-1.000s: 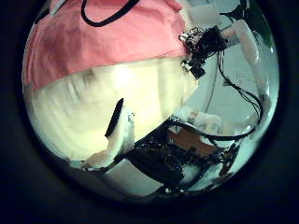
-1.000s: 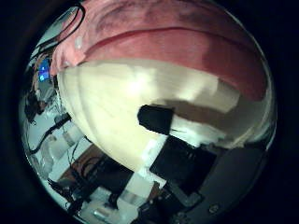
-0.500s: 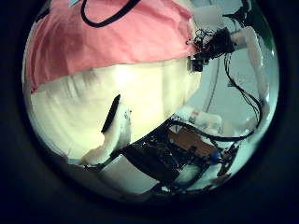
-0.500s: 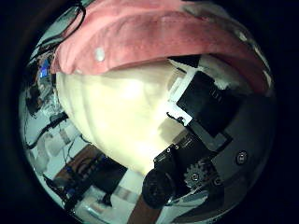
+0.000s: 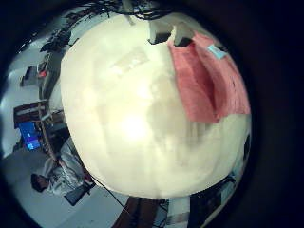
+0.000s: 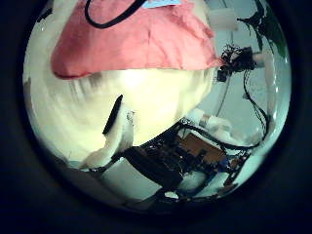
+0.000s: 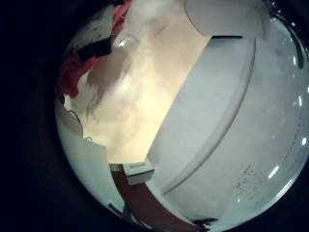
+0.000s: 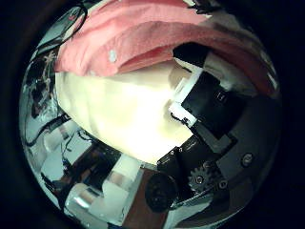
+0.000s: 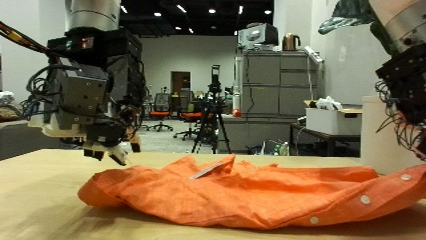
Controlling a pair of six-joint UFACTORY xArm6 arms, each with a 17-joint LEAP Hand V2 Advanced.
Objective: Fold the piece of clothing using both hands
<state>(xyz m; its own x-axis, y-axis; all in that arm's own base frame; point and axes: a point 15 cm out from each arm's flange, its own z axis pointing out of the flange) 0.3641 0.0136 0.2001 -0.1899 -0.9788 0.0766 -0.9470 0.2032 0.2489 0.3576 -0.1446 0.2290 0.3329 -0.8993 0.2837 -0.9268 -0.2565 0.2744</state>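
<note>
**Orange shirt crumpled on the table, left hand up off it, right hand at its edge**

From the outside view I have the orange shirt (image 9: 253,195) lying in a rumpled heap on the light wooden table (image 9: 33,195), spread across most of the near surface. White buttons show along its edge on the side under my right hand, and a pale collar tag sits near the middle of the heap.

My left hand (image 9: 100,110) hangs above the shirt's left end, clear of the cloth. Its fingertips (image 9: 120,152) point downward with a gap of air below them, and they look loosely extended and hold nothing. On the clock face of that view it sits at about 9 o'clock from the shirt's centre, raised.

My right hand (image 9: 404,90) is only partly in the picture, at about 2 o'clock, low at the buttoned end of the shirt. I see dark fingers hanging down, but I cannot tell from this view how far they are curled.

The right thumb side palm view shows that hand's own black and white fingers (image 8: 205,100) bent in front of the palm, just beside the shirt's (image 8: 143,43) edge; I cannot say whether they touch it. A button shows on the cloth there.

The left thumb side palm view has the shirt (image 6: 136,44) lying on the table, with one white fingertip (image 6: 117,141) over bare table (image 6: 68,107).
</note>
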